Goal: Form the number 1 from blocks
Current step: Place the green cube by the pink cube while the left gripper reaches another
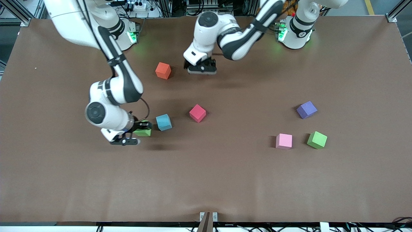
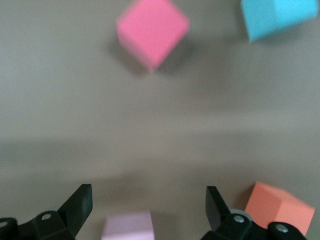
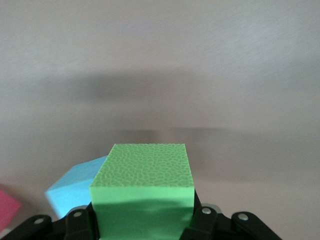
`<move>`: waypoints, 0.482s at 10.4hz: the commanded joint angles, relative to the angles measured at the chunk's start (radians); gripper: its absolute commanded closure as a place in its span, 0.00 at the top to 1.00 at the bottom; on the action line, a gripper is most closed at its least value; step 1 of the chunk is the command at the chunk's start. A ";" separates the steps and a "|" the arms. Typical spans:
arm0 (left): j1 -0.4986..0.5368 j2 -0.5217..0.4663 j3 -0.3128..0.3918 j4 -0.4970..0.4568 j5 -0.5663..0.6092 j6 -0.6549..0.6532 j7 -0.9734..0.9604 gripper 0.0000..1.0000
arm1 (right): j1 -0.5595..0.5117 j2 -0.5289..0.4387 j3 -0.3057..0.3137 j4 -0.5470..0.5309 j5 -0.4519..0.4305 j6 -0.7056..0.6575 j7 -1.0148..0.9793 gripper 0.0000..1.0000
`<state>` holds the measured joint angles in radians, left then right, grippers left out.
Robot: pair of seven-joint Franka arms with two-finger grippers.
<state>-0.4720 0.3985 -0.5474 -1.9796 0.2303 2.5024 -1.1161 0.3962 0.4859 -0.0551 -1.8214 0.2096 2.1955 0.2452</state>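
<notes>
Your right gripper (image 1: 133,137) holds a green block (image 3: 142,187) between its fingers, over the counter (image 1: 225,177) just beside the light-blue cube (image 1: 163,122). Your left gripper (image 2: 149,210) hangs with fingers spread wide and nothing in them — a pale pink block (image 2: 128,227) sits below the gap, apparently on the counter, near the orange cube (image 1: 163,70). The red block (image 1: 197,113) lies mid-counter. Toward the left arm's end lie the purple block (image 1: 306,109), another pink block (image 1: 284,141) and a second green block (image 1: 317,140).
</notes>
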 commanded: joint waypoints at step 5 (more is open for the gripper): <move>0.136 0.134 0.134 0.280 0.083 -0.007 0.459 1.00 | 0.307 -0.052 -0.006 -0.009 -0.006 -0.068 0.331 0.00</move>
<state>-0.3332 0.4933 -0.4700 -1.7744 0.2748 2.5032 -0.7332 0.6391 0.4486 -0.0534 -1.8178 0.2094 2.1414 0.4950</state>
